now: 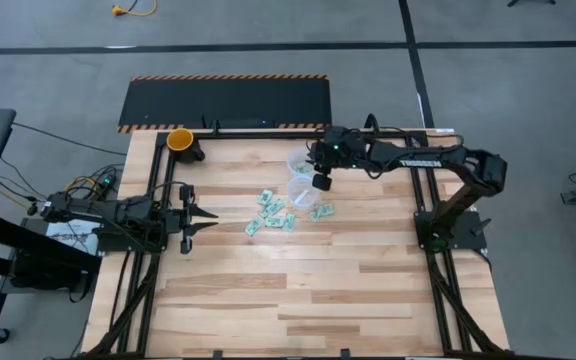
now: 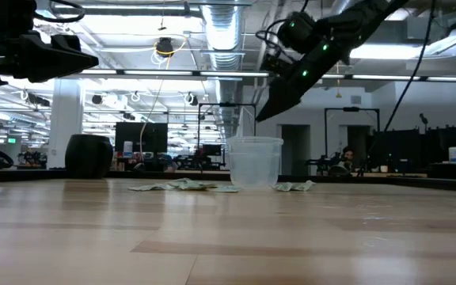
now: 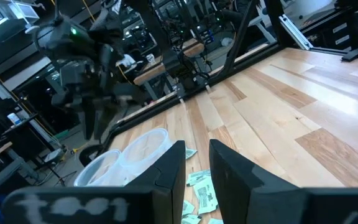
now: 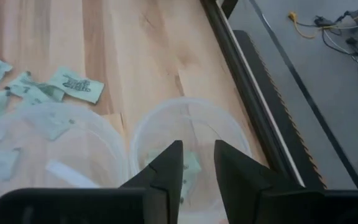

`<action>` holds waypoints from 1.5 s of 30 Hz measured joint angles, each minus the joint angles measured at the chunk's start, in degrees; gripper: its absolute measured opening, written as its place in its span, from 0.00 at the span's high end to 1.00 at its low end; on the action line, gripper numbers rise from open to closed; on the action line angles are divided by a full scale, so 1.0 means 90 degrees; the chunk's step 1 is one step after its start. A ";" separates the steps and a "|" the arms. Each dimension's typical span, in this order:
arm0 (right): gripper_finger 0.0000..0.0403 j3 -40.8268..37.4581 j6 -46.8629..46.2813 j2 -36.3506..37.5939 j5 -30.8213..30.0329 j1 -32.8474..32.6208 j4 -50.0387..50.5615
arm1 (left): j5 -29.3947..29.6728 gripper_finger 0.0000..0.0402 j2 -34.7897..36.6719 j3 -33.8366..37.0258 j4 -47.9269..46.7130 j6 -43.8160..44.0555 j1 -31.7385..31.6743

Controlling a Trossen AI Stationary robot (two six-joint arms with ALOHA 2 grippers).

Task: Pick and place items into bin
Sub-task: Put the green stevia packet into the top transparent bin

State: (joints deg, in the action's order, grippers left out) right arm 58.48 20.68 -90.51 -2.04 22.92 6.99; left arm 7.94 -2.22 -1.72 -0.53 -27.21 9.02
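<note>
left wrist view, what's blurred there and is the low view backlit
Left wrist view: the right arm is smeared, and the left gripper up close is soft. Low view: yes, bright ceiling lights leave the right gripper a dark silhouette above the clear cup.

Through the clear cup (image 4: 188, 140) wall the packet (image 4: 190, 167) shows only as a blur, half hidden behind the right gripper (image 4: 197, 165) fingers (image 4: 166, 171), while the second cup (image 4: 55, 149) is cut off by the picture's edge.

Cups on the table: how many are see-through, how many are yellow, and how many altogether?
Clear cups: 2
Yellow cup: 1
Total: 3 cups
</note>
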 joint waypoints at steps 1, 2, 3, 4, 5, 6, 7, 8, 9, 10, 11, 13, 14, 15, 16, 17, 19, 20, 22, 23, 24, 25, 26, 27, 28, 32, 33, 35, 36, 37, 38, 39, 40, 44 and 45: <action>0.79 0.0047 -0.0004 0.0098 0.0000 0.0000 0.0191 | 0.0000 0.85 0.0001 -0.0002 -0.0001 -0.0001 0.0000; 0.79 0.0077 -0.0024 0.0198 0.0000 0.0000 0.0364 | 0.0000 0.85 0.0000 0.0000 0.0000 -0.0001 0.0000; 0.79 0.0084 -0.0074 0.0303 0.0000 0.0000 0.0536 | -0.0002 0.85 0.0000 -0.0001 -0.0001 0.0001 0.0000; 0.79 0.0084 -0.0131 0.0415 0.0005 0.0000 0.0702 | -0.0002 0.85 0.0000 0.0000 -0.0001 -0.0002 0.0000; 0.79 0.0084 -0.0192 0.0526 0.0028 0.0000 0.0838 | -0.0002 0.85 0.0000 0.0000 -0.0001 0.0001 0.0000; 0.79 0.0085 -0.0268 0.0632 0.0039 0.0000 0.0980 | -0.0002 0.85 0.0000 0.0000 -0.0001 -0.0002 0.0000; 0.79 0.0087 -0.0338 0.0738 0.0044 0.0000 0.1171 | -0.0002 0.85 0.0000 0.0000 -0.0001 0.0001 0.0000; 0.79 0.0087 -0.0424 0.0843 0.0046 0.0000 0.1401 | -0.0002 0.85 0.0000 0.0000 0.0000 -0.0001 0.0000; 0.80 0.0087 -0.0503 0.0943 0.0046 -0.0001 0.1628 | -0.0002 0.85 0.0000 -0.0001 0.0000 0.0000 0.0000; 0.80 0.0087 -0.0607 0.1030 0.0049 -0.0010 0.1817 | -0.0002 0.85 0.0000 -0.0002 -0.0001 -0.0001 0.0000; 0.80 0.0043 -0.0717 0.1127 0.0047 -0.0033 0.1927 | -0.0002 0.85 0.0000 -0.0002 -0.0001 -0.0001 0.0000; 0.80 -0.0199 -0.0871 0.1364 0.0055 -0.0087 0.1981 | -0.0002 0.85 0.0000 -0.0001 0.0000 -0.0001 0.0000; 0.80 -0.0366 -0.0944 0.1480 0.0068 -0.0127 0.1927 | -0.0002 0.85 0.0000 -0.0001 -0.0001 0.0000 0.0000; 0.80 -0.0541 -0.1002 0.1579 0.0073 -0.0184 0.1796 | -0.0002 0.85 0.0000 -0.0001 -0.0001 0.0001 0.0000; 0.80 -0.0747 -0.1063 0.1668 0.0070 -0.0238 0.1614 | -0.0002 0.85 0.0000 -0.0002 0.0000 0.0000 0.0000; 0.80 -0.0966 -0.1125 0.1759 0.0070 -0.0284 0.1454 | -0.0002 0.85 0.0000 -0.0002 -0.0001 0.0001 0.0000; 0.80 -0.1403 -0.1265 0.1885 0.0070 -0.0388 0.1021 | -0.0002 0.85 0.0000 0.0000 -0.0001 0.0001 0.0000; 0.80 -0.1601 -0.1338 0.1919 0.0072 -0.0436 0.0759 | -0.0002 0.85 0.0000 -0.0002 0.0000 -0.0001 0.0000; 0.80 -0.1962 -0.1461 0.1941 0.0075 -0.0543 0.0385 | -0.0002 0.85 0.0000 0.0000 0.0000 0.0001 0.0000; 0.80 -0.2111 -0.1506 0.1926 0.0073 -0.0602 0.0228 | -0.0002 0.85 0.0000 -0.0002 -0.0001 0.0000 0.0000; 0.80 -0.2242 -0.1560 0.1893 0.0073 -0.0668 0.0080 | -0.0002 0.85 0.0002 -0.0001 -0.0001 -0.0001 0.0000; 0.80 -0.2331 -0.1605 0.1838 0.0073 -0.0740 -0.0039 | -0.0002 0.85 0.0001 -0.0001 0.0001 -0.0001 0.0000; 0.80 -0.2403 -0.1629 0.1780 0.0074 -0.0814 -0.0103 | -0.0002 0.85 0.0000 -0.0002 -0.0001 0.0000 0.0000; 0.80 -0.2470 -0.1629 0.1710 0.0076 -0.0889 -0.0118 | -0.0002 0.85 0.0001 -0.0002 -0.0001 0.0001 0.0000; 0.80 -0.2511 -0.1629 0.1620 0.0078 -0.0964 -0.0132 | -0.0002 0.85 0.0000 -0.0002 -0.0001 -0.0002 0.0000; 0.78 -0.2566 -0.1628 0.1196 0.0075 -0.1230 -0.0303 | -0.0002 0.85 0.0000 -0.0002 -0.0001 0.0001 0.0000; 0.77 -0.2566 -0.1630 0.1085 0.0070 -0.1289 -0.0365 | -0.0002 0.85 0.0001 -0.0001 -0.0001 -0.0001 0.0000; 0.75 -0.2565 -0.1629 0.0908 0.0069 -0.1387 -0.0487 | -0.0002 0.85 0.0001 -0.0002 0.0000 0.0000 0.0000; 0.74 -0.2565 -0.1625 0.0825 0.0068 -0.1431 -0.0586 | -0.0002 0.85 0.0000 -0.0002 -0.0001 -0.0001 0.0000; 0.72 -0.2561 -0.1614 0.0749 0.0068 -0.1470 -0.0643 | -0.0002 0.85 0.0000 -0.0002 0.0001 -0.0001 0.0000; 0.71 -0.2562 -0.1598 0.0685 0.0068 -0.1498 -0.0656 | -0.0002 0.85 0.0000 -0.0002 -0.0001 0.0001 0.0000; 0.69 -0.2563 -0.1583 0.0635 0.0068 -0.1518 -0.0696 | -0.0002 0.85 0.0000 -0.0002 -0.0001 -0.0002 0.0000; 0.67 -0.2563 -0.1580 0.0600 0.0068 -0.1529 -0.0722 | -0.0002 0.85 0.0000 -0.0001 -0.0001 0.0000 0.0000; 0.61 -0.2565 -0.1580 0.0543 0.0050 -0.1489 -0.0676 | -0.0002 0.85 0.0001 -0.0001 0.0000 -0.0001 0.0000; 0.59 -0.2563 -0.1578 0.0543 0.0041 -0.1486 -0.0693 | -0.0002 0.85 0.0000 0.0000 -0.0001 0.0001 0.0000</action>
State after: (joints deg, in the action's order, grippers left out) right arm 35.42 6.48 -85.62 -1.67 9.54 0.75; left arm 7.92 -2.21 -1.72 -0.54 -27.20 9.02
